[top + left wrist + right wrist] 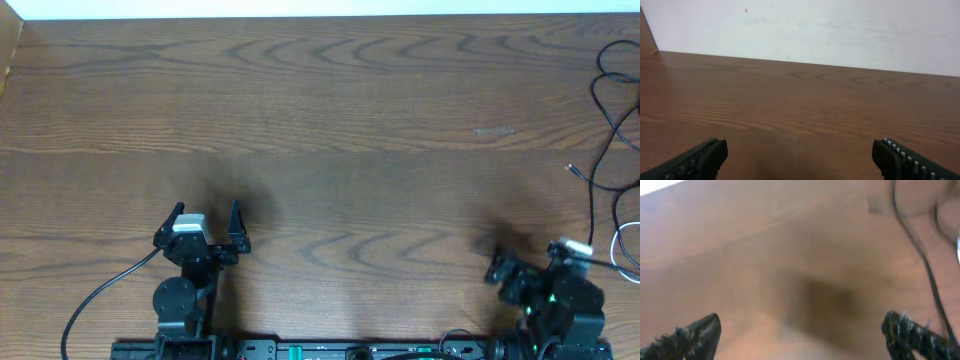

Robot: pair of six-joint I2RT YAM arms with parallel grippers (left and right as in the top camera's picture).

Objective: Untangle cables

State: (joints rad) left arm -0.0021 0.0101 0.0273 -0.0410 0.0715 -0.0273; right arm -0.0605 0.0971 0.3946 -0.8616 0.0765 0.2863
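The cables lie at the table's far right edge in the overhead view. The black cable [593, 195] runs in loose loops from the back corner toward the front, and a small plug end [572, 170] points left. A white cable [613, 235] curves beside it, partly cut off by the frame. My right gripper [530, 256] stands open just left of them, touching neither. In the right wrist view the black cable [920, 250] crosses the blurred table ahead of the right gripper [802, 335]. My left gripper [206, 216] [800, 160] is open over bare wood, far from the cables.
The brown wooden table [330, 110] ends at a white wall [840, 30] at the back. A thick black robot wire [100, 295] trails from the left arm's gripper at the front left.
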